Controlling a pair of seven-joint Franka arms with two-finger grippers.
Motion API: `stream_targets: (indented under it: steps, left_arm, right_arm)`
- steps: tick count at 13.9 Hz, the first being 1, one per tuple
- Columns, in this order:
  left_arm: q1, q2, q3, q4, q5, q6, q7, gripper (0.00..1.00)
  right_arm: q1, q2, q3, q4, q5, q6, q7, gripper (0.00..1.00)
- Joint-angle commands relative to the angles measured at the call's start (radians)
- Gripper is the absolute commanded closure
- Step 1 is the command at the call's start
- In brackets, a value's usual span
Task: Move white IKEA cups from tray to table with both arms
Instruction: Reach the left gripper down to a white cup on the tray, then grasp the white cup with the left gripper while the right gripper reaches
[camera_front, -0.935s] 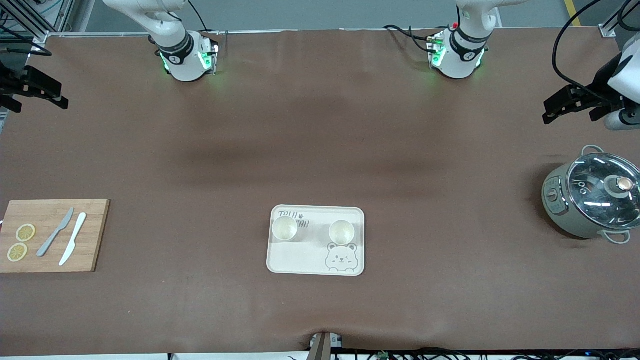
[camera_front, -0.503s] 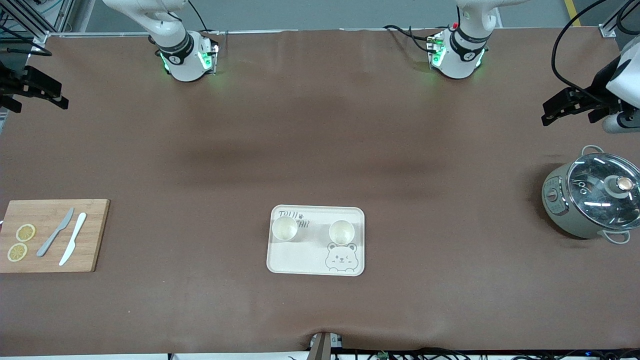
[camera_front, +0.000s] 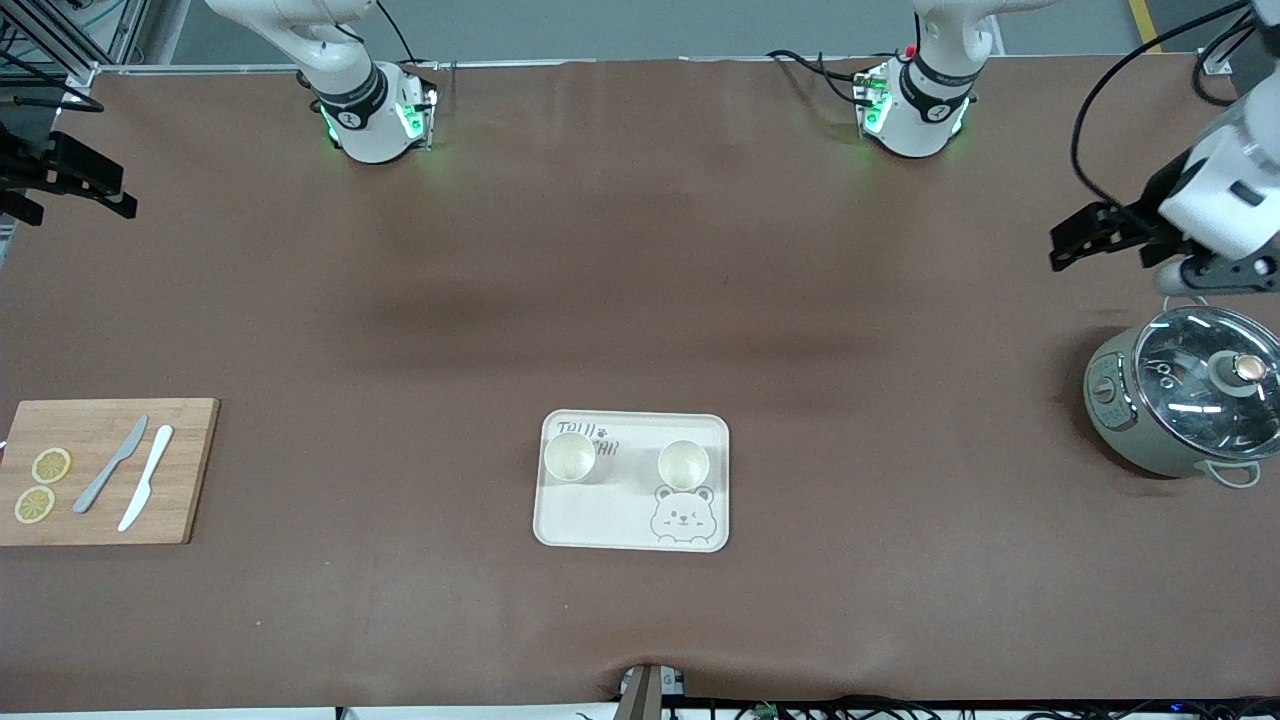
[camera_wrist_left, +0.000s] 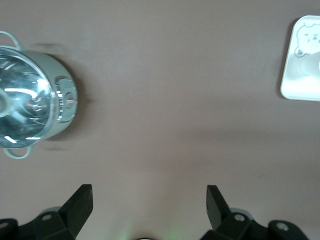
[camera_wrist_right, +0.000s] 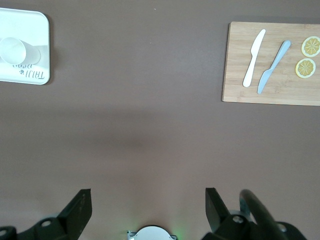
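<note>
Nothing of the job is done yet, as far as I can judge: both white cups sit on the tray (camera_front: 634, 520), one (camera_front: 569, 456) toward my right arm's end beside the lettering, the other (camera_front: 684, 463) toward my left arm's end just above the bear face. Neither has reached the bare counter (camera_front: 640, 300), so both lifts and both set-downs are left.

My left pincer (camera_front: 1085, 232) hangs released, jaws wide and empty, over the counter at the left arm's end, near the lidded grey pot (camera_front: 1180, 395) (its glass lid shows plainly in my left wrist view). It is well apart from the tray. My right pincer (camera_front: 85, 185) is likewise spread and holds nothing, over the counter's edge at the right arm's end, with the wooden cutting board (camera_front: 100, 470) carrying two knives and two lemon slices nearer the front camera.

I reckon each arm must next travel in to the cup on its own side.
</note>
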Motion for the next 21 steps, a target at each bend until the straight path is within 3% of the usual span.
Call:
stream_targets:
  steps: [1,6,11,16,18,21]
  left_arm:
    - [-0.022,0.074,-0.069,0.014,0.004,0.072,-0.131,0.0]
    - [-0.175,0.241,-0.101,0.03,0.01,0.24,-0.5,0.0]
    - [-0.339,0.454,-0.092,0.162,0.018,0.43,-0.789,0.0]
    - [-0.376,0.606,-0.089,0.161,0.075,0.698,-0.854,0.0]
    - [-0.388,0.66,-0.089,0.162,0.093,0.792,-0.857,0.11]
    - [-0.427,0.717,-0.065,0.161,0.096,0.837,-0.87,0.19]
  right_arm:
    - [-0.024,-0.017,0.012,-0.015,0.017,0.0,-0.009,0.0]
    - [-0.024,-0.017,0.012,-0.015,0.015,0.0,-0.009,0.0]
    - [-0.022,-0.017,0.012,-0.012,0.015,0.0,-0.009,0.0]
    - [-0.011,-0.016,0.018,0.003,0.008,0.005,-0.011,0.0]
    - [-0.01,-0.005,0.018,0.026,0.009,0.006,-0.009,0.0]
    - [0.012,0.014,0.019,0.049,0.003,0.005,-0.005,0.0]
